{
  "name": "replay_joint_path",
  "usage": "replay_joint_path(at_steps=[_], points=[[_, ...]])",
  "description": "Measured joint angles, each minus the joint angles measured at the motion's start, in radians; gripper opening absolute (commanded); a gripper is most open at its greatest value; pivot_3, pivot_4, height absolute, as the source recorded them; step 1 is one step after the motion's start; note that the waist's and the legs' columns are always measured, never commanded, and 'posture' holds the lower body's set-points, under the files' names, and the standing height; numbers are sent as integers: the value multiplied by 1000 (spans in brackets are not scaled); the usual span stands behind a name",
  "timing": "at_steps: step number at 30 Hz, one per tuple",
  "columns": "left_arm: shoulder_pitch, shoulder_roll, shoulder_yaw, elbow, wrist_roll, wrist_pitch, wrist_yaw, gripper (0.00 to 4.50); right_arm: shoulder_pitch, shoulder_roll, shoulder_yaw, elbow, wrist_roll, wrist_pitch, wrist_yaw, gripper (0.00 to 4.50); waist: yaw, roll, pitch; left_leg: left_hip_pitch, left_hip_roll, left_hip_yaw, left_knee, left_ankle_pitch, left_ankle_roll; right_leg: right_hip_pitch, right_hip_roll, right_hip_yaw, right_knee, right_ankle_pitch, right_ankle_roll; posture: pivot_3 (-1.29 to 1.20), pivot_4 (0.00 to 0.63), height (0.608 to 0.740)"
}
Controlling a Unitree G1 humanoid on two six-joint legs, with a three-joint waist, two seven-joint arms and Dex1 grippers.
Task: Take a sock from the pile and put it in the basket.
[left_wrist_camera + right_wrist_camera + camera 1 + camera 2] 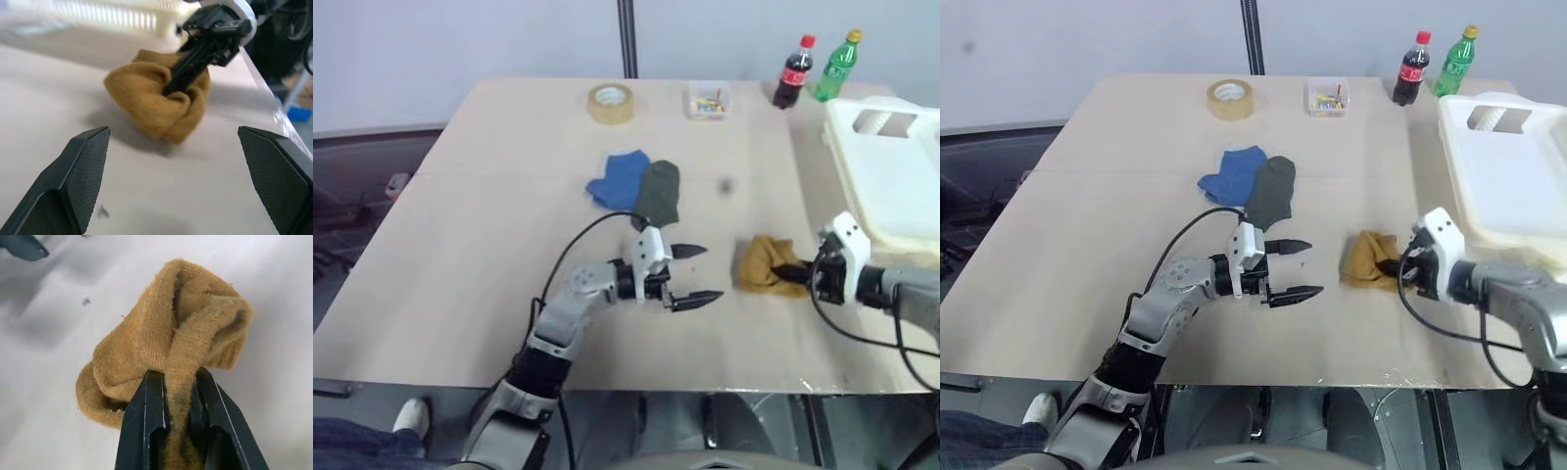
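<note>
Mustard-yellow knit, bunched up: that's the sock [171, 347] we see pinched in the right end effector [1406, 266], fingers clamped tight on a fold of fabric. In the head views it sits crumpled at about 4 o'clock from the remaining pile [636, 186], well apart from it; we can't tell if it is off the bench [489, 235] yet, it looks barely lifted or dragging.

Left end effector [690, 276] gapes fully wide, holds nothing, pointing level toward the yellow sock, just beside it at the sock's 9 o'clock. Its two fingers [78, 171] frame the sock in the left wrist view with bare bench between.

Pile now reads as a blue sock [619, 178] and a dark grey-green sock [659, 193], overlapping, flat, mid-bench.

White laundry basket [891, 186] stands at the bench's 2 to 3 o'clock edge, near the right arm; no sock seen inside from here.

Progress, our call: pick is done, grip looks solid. Left: lift clear, carry toward 2 o'clock over the basket rim, release.

Background clutter at 12 o'clock: tape roll [611, 103], small clear box [708, 100], cola bottle [793, 72], green bottle [837, 66].
</note>
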Motion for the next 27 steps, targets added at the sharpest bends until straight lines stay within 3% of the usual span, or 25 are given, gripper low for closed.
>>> replay_joint_path(at_steps=[5,10,20,22,23,27], points=[[17,-41,-1,0,-7,-59,9,4500,-109,-160,-30,40,27,3,86,43,3,0,0,-1,0,0,0,0,1,1,0,-1,-1,0,0,0,150,738],[18,-94,7,0,-16,-100,36,4500,-224,-292,-22,237,-13,-12,149,43,5,1,1,-1,0,1,1,-1,2,1,-1,-1,-2,0,0,0,150,738],[-13,-189,18,0,-19,-194,147,4500,-442,-337,7,792,-188,-109,150,43,4,2,2,-1,0,3,0,-1,2,0,-1,1,-2,0,0,0,150,738],[-24,-204,13,1,-13,-202,160,4500,-466,-331,20,899,-237,-143,123,909,4,3,2,-1,0,4,0,-1,2,0,-1,1,-2,0,0,0,150,738],[-27,-209,10,1,-12,-205,164,4500,-472,-323,22,938,-259,-161,106,1054,4,3,2,-1,0,4,0,-1,2,0,-1,2,-2,0,0,0,150,738],[-30,-220,2,2,-5,-209,176,4500,-471,-286,45,1026,-324,-215,87,2884,-4,6,2,-1,0,6,0,-1,2,-1,0,4,-1,0,0,0,150,738]])
